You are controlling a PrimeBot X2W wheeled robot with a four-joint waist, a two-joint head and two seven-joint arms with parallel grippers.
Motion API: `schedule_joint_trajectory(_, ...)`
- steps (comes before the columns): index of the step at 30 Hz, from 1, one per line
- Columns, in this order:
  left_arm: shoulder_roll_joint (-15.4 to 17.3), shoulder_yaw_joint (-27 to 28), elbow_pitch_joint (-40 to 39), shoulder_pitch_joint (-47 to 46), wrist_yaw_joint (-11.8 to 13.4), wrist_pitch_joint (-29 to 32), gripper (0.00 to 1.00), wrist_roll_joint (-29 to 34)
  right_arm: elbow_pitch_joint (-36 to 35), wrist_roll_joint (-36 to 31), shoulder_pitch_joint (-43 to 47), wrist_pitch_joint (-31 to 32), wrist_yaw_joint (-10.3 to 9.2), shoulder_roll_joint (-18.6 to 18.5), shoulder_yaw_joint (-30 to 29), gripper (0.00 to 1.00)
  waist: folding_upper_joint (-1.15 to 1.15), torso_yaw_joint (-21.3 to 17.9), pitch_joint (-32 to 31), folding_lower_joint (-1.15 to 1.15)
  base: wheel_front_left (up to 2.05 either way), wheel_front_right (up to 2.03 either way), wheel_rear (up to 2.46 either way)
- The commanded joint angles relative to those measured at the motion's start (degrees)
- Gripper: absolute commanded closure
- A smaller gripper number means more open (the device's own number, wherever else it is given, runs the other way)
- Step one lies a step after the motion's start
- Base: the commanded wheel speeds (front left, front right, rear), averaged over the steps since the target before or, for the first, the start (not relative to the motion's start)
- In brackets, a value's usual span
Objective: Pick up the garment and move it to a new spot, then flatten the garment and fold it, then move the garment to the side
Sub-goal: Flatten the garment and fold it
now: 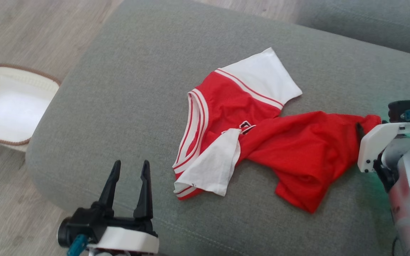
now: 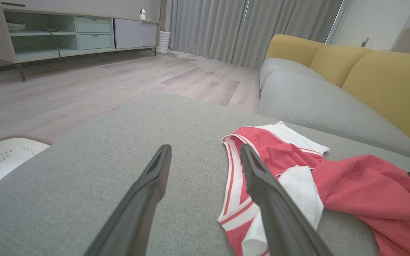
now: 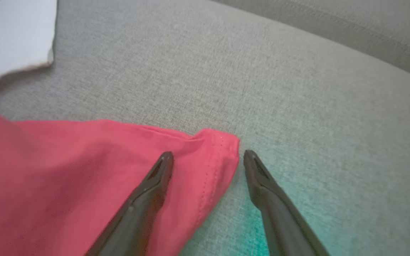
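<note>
A crumpled red-and-white garment (image 1: pixel 297 149) is laid on a grey sofa cushion (image 1: pixel 137 89). The left gripper (image 1: pixel 131 163) is held nearby, fingers spread. The right gripper (image 3: pixel 208 154) is set astride its red corner, fingers likewise spread.

A red and white garment (image 1: pixel 262 142) lies crumpled on the grey sofa cushion (image 1: pixel 137 89). The left gripper (image 1: pixel 131 165), its 2 fingers apart, is near the cushion's front edge, away from the garment. The right gripper (image 1: pixel 361 131) is at the garment's red corner. A white basket (image 1: pixel 20 69) stands on the wooden floor (image 1: pixel 12 28).
</note>
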Motion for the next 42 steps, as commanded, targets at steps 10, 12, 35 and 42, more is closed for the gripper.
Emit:
schedule_joint_trajectory(10, 0.03, 3.66, -2.22, -2.70, 0.01, -0.70, 0.00, 1.17, 5.60, 0.50, -7.09, -3.10, 0.37, -0.21, 2.41, 1.00, 0.00, -1.25, 0.63, -0.01, 0.00, 0.00, 0.00)
schedule_joint_trajectory(12, -0.02, 3.72, -2.10, -2.74, -0.08, -0.70, 0.00, 1.27, 5.94, 0.33, -8.45, -4.77, 0.37, -0.15, 2.91, 1.00, 0.00, -1.87, 0.41, -0.01, 0.00, 0.00, 0.00)
schedule_joint_trajectory(35, 1.38, 5.26, -2.61, -0.16, 1.29, -0.61, 0.00, 0.73, 2.28, 6.33, -5.38, -26.19, 0.37, 3.11, 13.00, 1.00, 0.00, -14.11, -4.34, -0.01, 0.00, 0.00, 0.00)
schedule_joint_trajectory(42, 1.82, 5.52, -3.19, 0.47, 1.83, -0.56, 0.00, 0.75, -9.89, 7.51, 9.64, -27.39, 0.37, 3.41, 14.90, 1.00, 0.00, -18.30, -4.63, -0.01, 0.00, 0.00, 0.00)
